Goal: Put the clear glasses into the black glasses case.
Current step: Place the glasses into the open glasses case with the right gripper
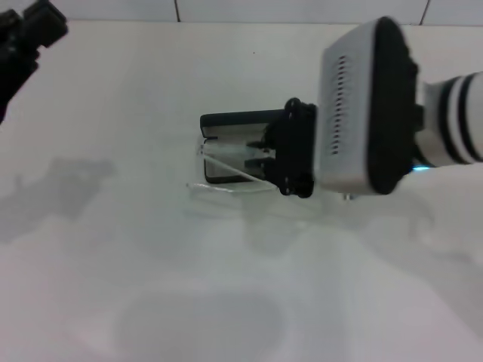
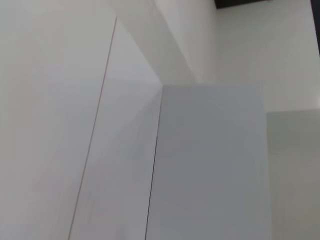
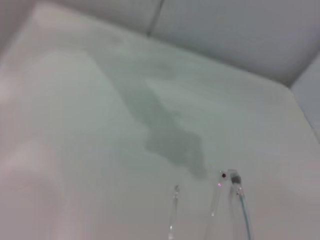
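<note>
The right gripper (image 1: 266, 154) hangs over the black glasses case (image 1: 235, 145), its dark fingers (image 1: 260, 145) apparently pinching the clear glasses (image 1: 226, 172) at the frame, though the arm's bulky white wrist housing (image 1: 366, 105) blocks much of the case. The case lies open mid-worktop (image 1: 151, 264), and thin clear temple arms (image 3: 240, 205) stick out past its near edge. The left gripper (image 1: 34, 34) sits parked at the far left corner, and I cannot tell how its fingers stand.
</note>
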Available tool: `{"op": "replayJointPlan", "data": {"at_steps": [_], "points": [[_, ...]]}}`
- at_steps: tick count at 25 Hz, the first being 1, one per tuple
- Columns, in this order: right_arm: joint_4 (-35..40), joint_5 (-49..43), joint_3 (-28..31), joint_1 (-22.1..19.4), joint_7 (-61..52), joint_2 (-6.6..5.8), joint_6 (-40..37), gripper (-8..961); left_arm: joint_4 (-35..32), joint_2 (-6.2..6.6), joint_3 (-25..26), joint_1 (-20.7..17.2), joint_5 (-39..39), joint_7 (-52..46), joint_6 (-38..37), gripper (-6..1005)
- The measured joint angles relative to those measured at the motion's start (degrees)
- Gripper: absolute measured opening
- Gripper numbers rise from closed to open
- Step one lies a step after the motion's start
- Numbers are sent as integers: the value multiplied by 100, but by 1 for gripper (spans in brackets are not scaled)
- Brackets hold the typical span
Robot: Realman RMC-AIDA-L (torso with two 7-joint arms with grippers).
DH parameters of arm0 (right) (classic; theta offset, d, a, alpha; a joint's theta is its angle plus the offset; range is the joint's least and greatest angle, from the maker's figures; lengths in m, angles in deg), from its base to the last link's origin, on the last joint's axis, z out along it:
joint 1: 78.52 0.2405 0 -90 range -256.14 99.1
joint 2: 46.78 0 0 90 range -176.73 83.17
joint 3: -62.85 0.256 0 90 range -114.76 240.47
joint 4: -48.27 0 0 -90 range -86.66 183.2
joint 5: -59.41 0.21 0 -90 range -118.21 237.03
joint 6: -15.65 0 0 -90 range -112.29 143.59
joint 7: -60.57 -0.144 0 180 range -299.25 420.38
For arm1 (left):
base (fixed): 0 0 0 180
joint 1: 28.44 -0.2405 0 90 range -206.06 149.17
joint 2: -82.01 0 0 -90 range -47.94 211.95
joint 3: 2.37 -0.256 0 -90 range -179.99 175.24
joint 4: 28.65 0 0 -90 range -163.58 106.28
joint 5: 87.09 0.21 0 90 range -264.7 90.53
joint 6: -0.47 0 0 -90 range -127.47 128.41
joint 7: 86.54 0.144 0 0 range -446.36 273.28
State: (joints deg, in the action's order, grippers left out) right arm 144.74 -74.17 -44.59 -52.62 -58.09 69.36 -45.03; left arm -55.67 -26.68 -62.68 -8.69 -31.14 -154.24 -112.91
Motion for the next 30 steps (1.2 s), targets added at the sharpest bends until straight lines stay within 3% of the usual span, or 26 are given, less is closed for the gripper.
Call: {"op": "replayJointPlan", "data": {"at_steps": [4, 10, 30], "points": [[-125, -756, -407, 171, -506, 1, 425, 120, 8, -93, 68, -32, 101, 41, 5, 66], [-492, -1120, -585, 273, -620, 4, 782, 120, 53, -199, 85, -38, 154, 75, 5, 66], [-1691, -1966, -1277, 675, -639, 4, 2096, 119, 130, -317, 90, -42, 172, 69, 16, 66]]}}
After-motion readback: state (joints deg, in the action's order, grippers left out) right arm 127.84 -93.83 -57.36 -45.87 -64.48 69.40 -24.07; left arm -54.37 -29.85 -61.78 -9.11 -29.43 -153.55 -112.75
